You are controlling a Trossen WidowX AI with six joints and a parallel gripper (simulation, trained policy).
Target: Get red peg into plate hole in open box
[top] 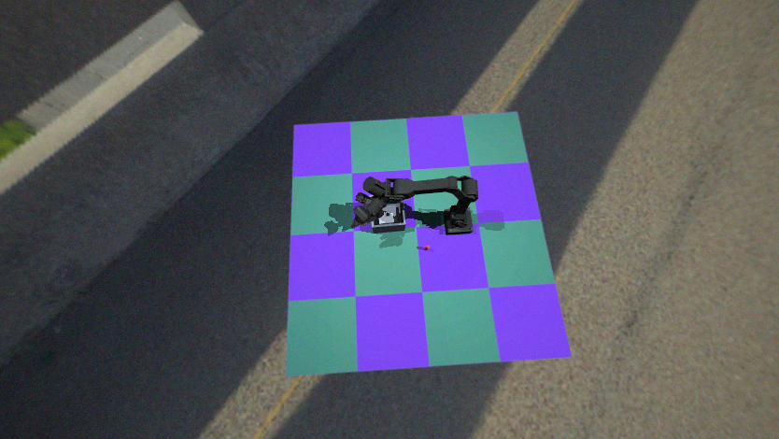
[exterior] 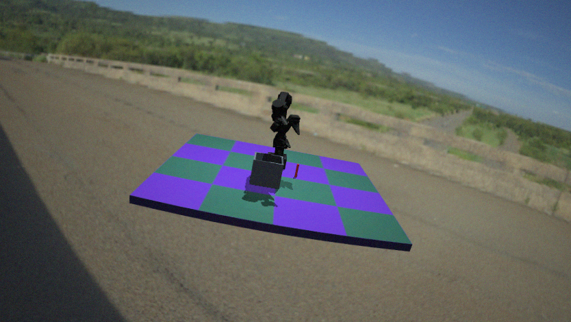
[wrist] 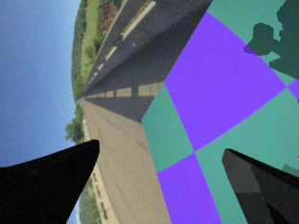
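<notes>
Exterior view: slim red peg (top: 427, 247) (exterior: 296, 170) upright; top view shows mostly its tip.
Wrist view: black claw (wrist: 162, 151) spread, nothing between.

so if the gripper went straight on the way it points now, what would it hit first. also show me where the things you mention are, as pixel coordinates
Probably the checkered board (top: 321, 267) (exterior: 307, 209) (wrist: 225, 96) near its outer edge, though depth is unclear and the gripper (top: 354, 223) (exterior: 293, 140) (wrist: 162, 151) might pass just beyond it.

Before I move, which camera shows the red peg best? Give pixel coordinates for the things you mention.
The exterior view: the red peg (top: 427, 247) (exterior: 296, 170) shows nearly its whole length, standing upright. The top view gives only a small red tip; the wrist view misses it.
</notes>
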